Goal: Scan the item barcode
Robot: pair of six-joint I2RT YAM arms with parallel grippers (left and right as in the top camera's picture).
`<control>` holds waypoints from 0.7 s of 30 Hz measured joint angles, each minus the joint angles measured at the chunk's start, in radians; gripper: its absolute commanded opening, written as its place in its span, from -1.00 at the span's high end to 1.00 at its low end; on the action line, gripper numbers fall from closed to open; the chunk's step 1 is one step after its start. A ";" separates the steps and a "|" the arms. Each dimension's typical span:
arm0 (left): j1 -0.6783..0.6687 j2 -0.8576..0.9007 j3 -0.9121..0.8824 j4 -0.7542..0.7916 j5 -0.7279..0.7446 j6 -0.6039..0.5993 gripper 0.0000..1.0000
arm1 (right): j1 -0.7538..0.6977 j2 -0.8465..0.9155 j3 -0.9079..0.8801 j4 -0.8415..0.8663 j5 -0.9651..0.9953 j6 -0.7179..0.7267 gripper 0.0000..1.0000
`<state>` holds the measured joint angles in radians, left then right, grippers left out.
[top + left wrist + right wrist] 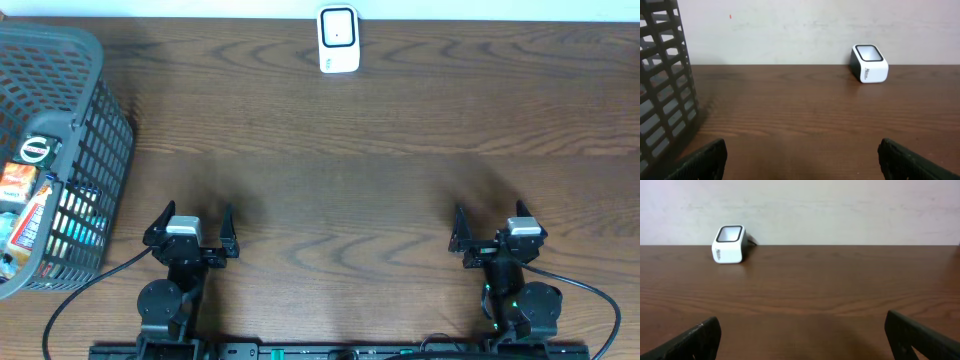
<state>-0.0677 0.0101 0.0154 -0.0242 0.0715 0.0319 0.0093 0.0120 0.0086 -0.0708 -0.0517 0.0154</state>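
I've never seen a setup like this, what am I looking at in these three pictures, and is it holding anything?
This is a robot with two arms at a wooden table. One picture looks down from above; the other two come from a camera on each wrist, so the dark shapes in their lower corners are that hand's own fingers. The left hand and the right hand are both open and hold nothing. On the table stand a white barcode scanner at the far edge and a grey basket of packaged goods on its left.
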 measured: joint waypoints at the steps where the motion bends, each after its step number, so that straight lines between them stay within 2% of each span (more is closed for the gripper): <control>1: 0.000 0.000 0.000 0.000 0.000 0.000 -0.90 | 0.000 0.000 0.000 0.000 0.000 0.000 -0.99; 12: 0.000 0.000 0.000 0.005 0.004 -0.002 -0.90 | 0.000 0.000 0.000 0.000 0.000 0.000 -0.98; 16: 0.000 0.000 0.000 0.024 0.149 -0.037 -0.90 | 0.000 0.000 0.000 0.000 0.000 0.000 -0.99; 21: 0.000 0.000 0.001 0.025 0.250 -0.059 -0.90 | 0.000 0.000 0.000 0.000 0.000 0.000 -0.99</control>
<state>-0.0677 0.0105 0.0166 0.0010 0.3214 -0.0273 0.0093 0.0120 0.0086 -0.0708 -0.0517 0.0158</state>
